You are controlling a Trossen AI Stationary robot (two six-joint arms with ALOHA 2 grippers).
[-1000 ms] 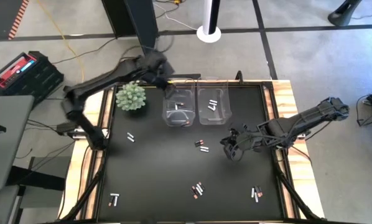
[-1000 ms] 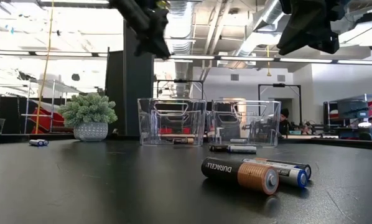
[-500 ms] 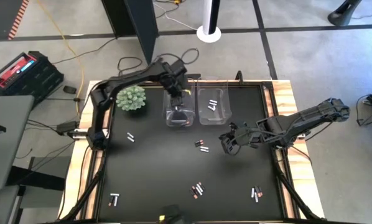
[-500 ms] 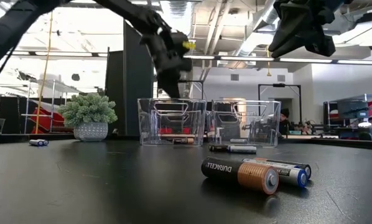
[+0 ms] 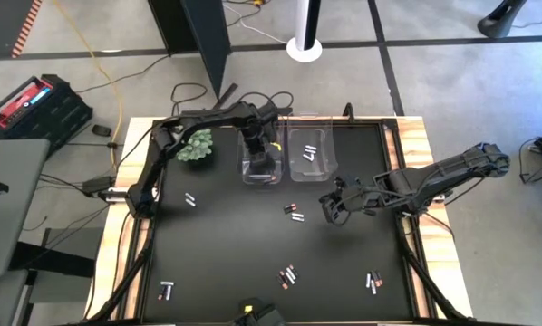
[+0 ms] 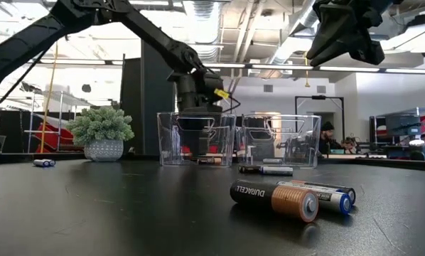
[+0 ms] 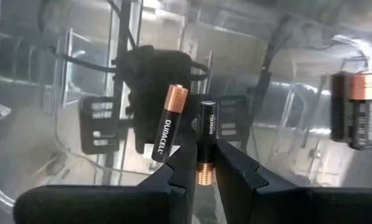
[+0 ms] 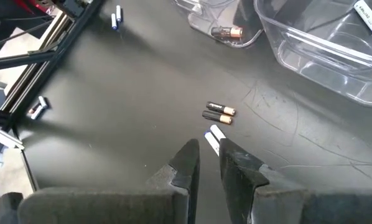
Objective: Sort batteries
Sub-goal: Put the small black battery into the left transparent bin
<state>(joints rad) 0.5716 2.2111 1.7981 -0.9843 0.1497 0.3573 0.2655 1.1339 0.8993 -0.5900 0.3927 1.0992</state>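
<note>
Left hand (image 5: pixel 263 156) sits inside walled clear bin (image 5: pixel 249 170), gripping battery (image 7: pixel 206 142).

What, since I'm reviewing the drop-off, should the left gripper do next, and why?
Probably open the left gripper fully and let go. It sits inside the left clear bin, holding a dark battery copper end down, close to another dark battery lying in that bin.
</note>
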